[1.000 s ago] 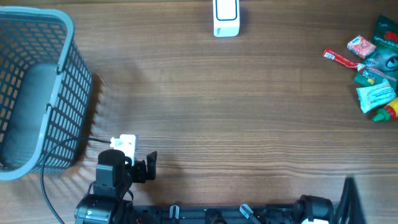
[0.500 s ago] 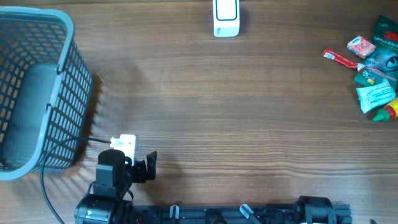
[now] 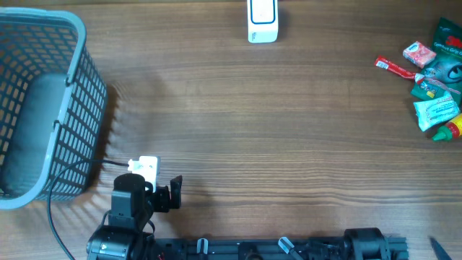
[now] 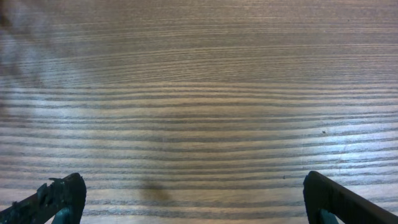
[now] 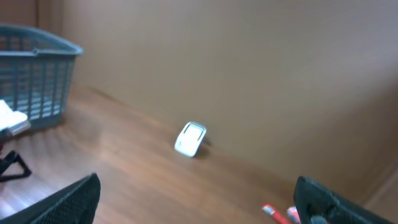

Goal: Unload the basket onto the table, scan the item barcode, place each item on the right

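A white barcode scanner [image 3: 262,20] stands at the table's far edge, centre; the right wrist view shows the scanner [image 5: 190,139] blurred. Several small packaged items [image 3: 435,76] lie in a pile at the far right, among them a red tube [image 3: 393,67] and green packets. My left gripper [image 3: 155,184] rests at the near left, far from both. In its wrist view the left gripper [image 4: 196,208] is open over bare wood. My right gripper [image 5: 199,205] is open, raised and tilted toward the scanner, holding nothing. Only a dark sliver [image 3: 437,245] of it shows overhead.
A grey plastic basket [image 3: 76,108] fills the left side of the table, its rim [image 5: 43,46] also in the right wrist view. A black cable [image 3: 54,217] runs beside the left arm. The arm bases line the near edge.
In the overhead view the right gripper's dark finger at the near right edge has swung out of frame, leaving a sliver. The left arm and the objects stayed put.
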Controlling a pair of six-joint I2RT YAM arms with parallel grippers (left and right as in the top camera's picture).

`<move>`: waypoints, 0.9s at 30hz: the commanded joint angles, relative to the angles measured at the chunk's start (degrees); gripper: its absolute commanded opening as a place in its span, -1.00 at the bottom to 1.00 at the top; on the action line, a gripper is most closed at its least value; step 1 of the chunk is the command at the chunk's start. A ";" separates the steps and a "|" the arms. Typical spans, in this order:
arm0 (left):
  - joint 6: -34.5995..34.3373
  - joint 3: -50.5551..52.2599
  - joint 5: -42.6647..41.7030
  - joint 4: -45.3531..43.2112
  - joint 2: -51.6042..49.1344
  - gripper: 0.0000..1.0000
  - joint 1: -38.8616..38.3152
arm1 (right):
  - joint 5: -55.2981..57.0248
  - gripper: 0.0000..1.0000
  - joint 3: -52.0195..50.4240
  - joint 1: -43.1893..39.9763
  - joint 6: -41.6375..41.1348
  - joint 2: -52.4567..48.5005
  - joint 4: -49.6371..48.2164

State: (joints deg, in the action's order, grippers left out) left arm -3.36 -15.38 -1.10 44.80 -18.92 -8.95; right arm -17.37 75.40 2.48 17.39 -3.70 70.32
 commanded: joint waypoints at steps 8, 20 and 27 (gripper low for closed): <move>-0.13 0.07 0.57 -0.15 0.04 1.00 -0.31 | -10.12 1.00 -37.20 0.13 -8.55 0.83 -36.28; -0.13 0.07 0.57 -0.15 0.04 1.00 -0.31 | -10.91 1.00 -63.08 0.13 -8.39 0.76 -70.66; -0.13 0.07 0.57 -0.15 0.04 1.00 -0.31 | -8.09 1.00 -64.81 0.15 -8.61 0.79 -74.58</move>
State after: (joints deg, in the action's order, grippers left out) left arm -3.36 -15.38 -1.10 44.80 -18.92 -8.95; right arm -27.46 11.60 2.48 9.63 -3.51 -3.77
